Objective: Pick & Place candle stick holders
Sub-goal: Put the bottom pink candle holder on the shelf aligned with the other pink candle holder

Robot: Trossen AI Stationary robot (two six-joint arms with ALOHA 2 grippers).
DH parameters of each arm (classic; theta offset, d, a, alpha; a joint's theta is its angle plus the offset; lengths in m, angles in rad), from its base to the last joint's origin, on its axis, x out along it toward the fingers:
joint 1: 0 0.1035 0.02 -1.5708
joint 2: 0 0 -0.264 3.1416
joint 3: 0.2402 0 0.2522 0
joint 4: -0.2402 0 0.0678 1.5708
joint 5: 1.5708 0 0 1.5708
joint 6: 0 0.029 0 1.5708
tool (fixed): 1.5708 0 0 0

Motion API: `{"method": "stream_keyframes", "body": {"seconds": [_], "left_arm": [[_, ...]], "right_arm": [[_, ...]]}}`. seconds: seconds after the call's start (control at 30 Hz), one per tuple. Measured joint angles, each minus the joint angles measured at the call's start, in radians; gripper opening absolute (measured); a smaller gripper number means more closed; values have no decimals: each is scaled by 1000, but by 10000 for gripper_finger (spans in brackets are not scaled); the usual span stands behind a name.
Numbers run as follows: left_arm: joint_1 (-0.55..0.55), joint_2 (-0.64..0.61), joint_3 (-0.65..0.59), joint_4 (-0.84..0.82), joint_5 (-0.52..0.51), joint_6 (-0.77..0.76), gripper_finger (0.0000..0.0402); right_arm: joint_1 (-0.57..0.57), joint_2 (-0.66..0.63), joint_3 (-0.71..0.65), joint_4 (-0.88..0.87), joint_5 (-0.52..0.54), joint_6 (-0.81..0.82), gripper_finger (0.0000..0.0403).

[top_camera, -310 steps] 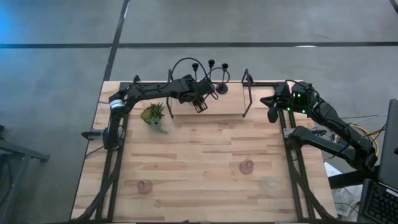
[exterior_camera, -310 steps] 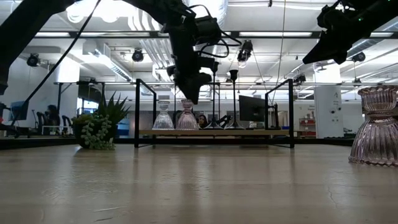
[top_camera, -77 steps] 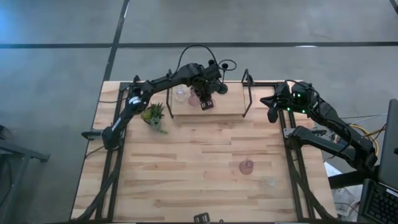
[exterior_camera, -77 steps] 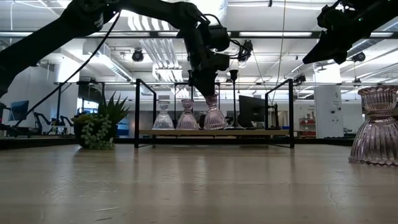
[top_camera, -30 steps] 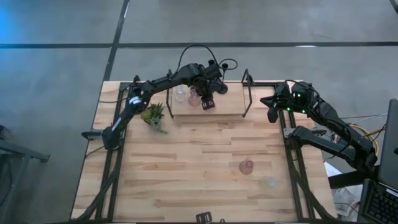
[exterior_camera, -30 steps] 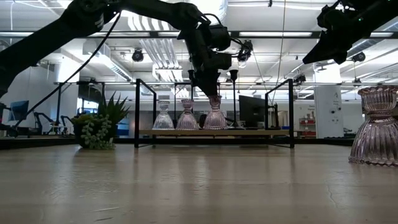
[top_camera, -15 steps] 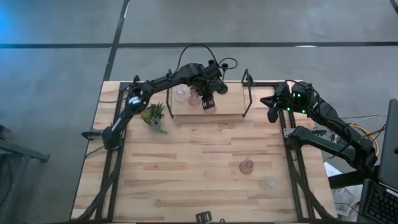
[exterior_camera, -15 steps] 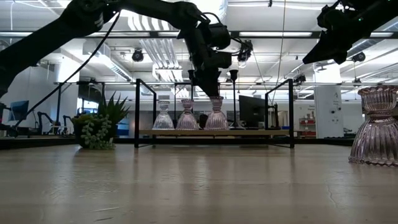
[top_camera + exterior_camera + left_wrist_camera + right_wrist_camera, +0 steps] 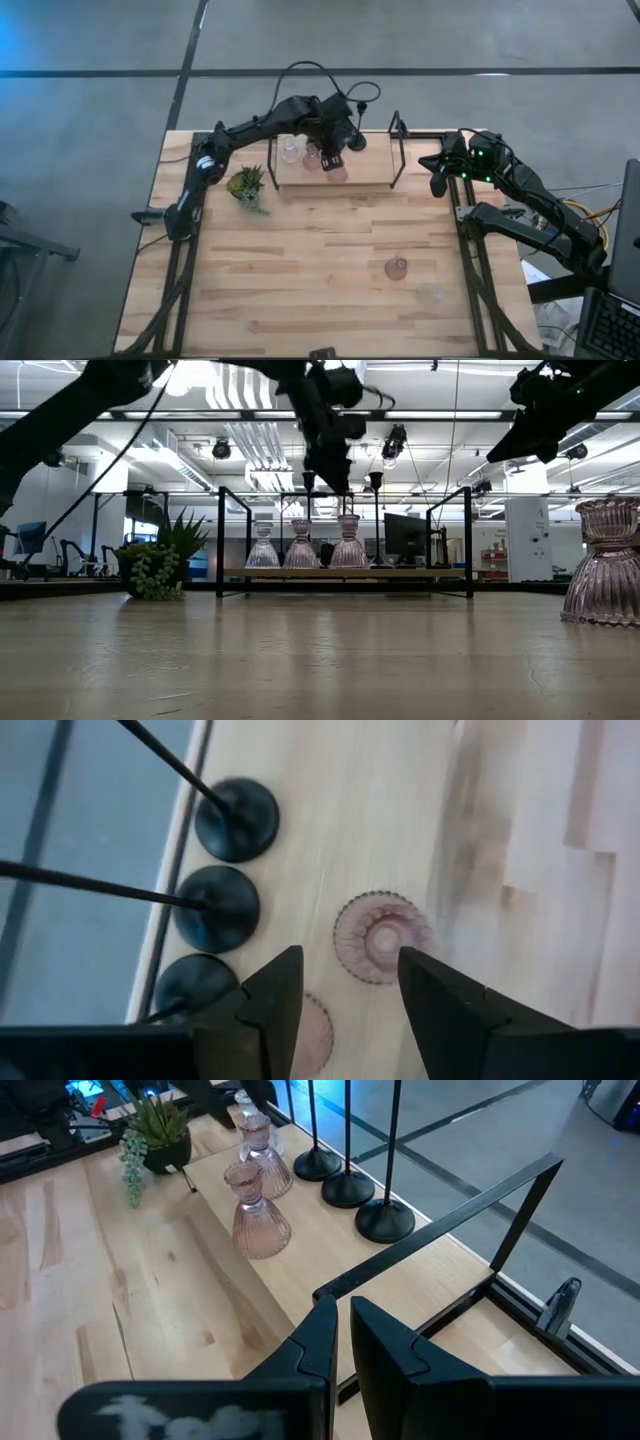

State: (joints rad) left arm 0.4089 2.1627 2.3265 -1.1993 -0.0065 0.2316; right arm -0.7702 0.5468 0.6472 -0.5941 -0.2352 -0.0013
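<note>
Three squat glass holders stand in a row on the raised wooden shelf [image 9: 370,172] at the table's far edge: a clear one [image 9: 262,546], a pink one [image 9: 301,545] and a second pink holder [image 9: 347,544], beside three black stemmed holders [image 9: 236,820]. The left gripper [image 9: 350,982] hovers directly above the second pink holder, fingers spread, grasping nothing. The right gripper [image 9: 342,1325] waits at the table's far right corner, fingers closed and empty. One pink holder [image 9: 397,267] and one clear holder [image 9: 432,294] sit on the table's near right.

Left gripper [image 9: 331,152] hovering over rear shelf [image 9: 370,170], above pink glass holder [image 9: 336,173]; two more glass holders [image 9: 399,268] sitting near right front.
</note>
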Motion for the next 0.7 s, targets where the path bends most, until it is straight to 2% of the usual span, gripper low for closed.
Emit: {"method": "stream_keyframes", "body": {"seconds": [0.2,0.37,0.53,0.7], "left_arm": [[-49,-97,-12,-11,28,-96,160],[-133,-110,-74,16,43,-58,136],[-184,-110,-226,139,36,-49,117],[-199,-107,-370,306,7,-54,115]], "right_arm": [[0,0,0,0,0,0,29],[0,0,0,0,0,-1,29],[0,0,0,0,0,-1,29],[0,0,0,0,0,-1,29]]}}
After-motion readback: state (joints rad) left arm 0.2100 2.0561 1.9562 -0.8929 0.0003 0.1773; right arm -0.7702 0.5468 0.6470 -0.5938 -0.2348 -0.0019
